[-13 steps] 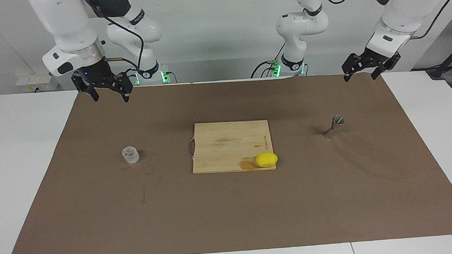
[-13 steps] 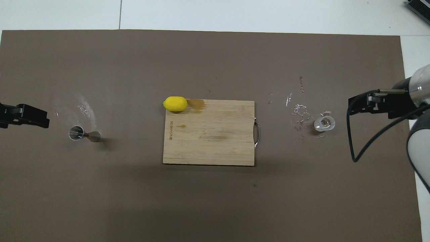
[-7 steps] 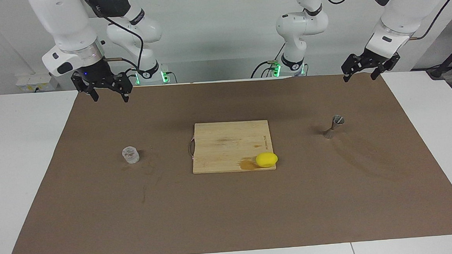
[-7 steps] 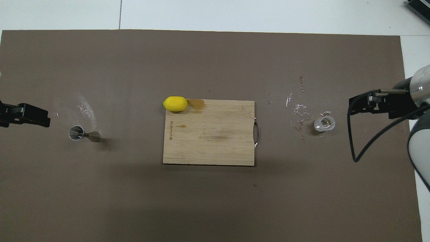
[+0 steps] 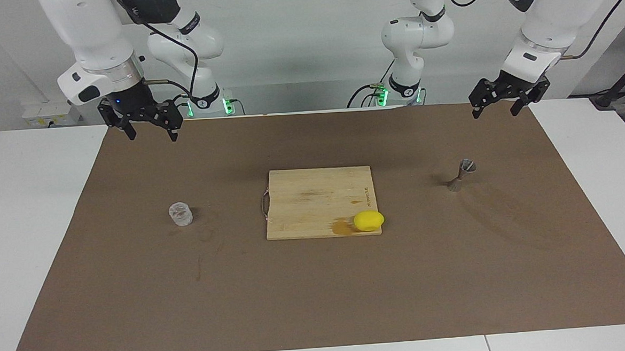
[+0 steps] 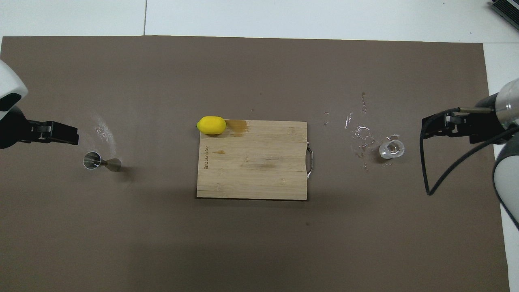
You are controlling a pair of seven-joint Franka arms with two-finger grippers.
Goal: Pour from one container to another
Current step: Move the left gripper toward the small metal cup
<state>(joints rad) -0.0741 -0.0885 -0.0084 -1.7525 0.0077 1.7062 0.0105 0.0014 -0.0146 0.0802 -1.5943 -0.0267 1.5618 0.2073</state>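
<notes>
A small ribbed clear glass cup (image 5: 180, 214) (image 6: 391, 149) stands upright on the brown mat toward the right arm's end of the table. The silver hourglass jigger (image 5: 461, 175) (image 6: 97, 161) stands upright toward the left arm's end. My right gripper (image 5: 151, 134) (image 6: 423, 128) hangs open and empty, high over the mat's robot-side edge, well apart from the cup. My left gripper (image 5: 494, 113) (image 6: 75, 137) is also open and empty, raised over the mat's robot-side edge above the jigger's end.
A wooden cutting board (image 5: 313, 197) (image 6: 259, 170) with a metal handle lies mid-mat between the two containers. A yellow lemon (image 5: 369, 220) (image 6: 211, 125) sits at its corner by a wet stain. Water splashes (image 6: 361, 134) dot the mat beside the cup.
My left gripper has shifted a little inward over the mat, toward the jigger. The right gripper has barely moved. Cup, jigger, board and lemon stay put.
</notes>
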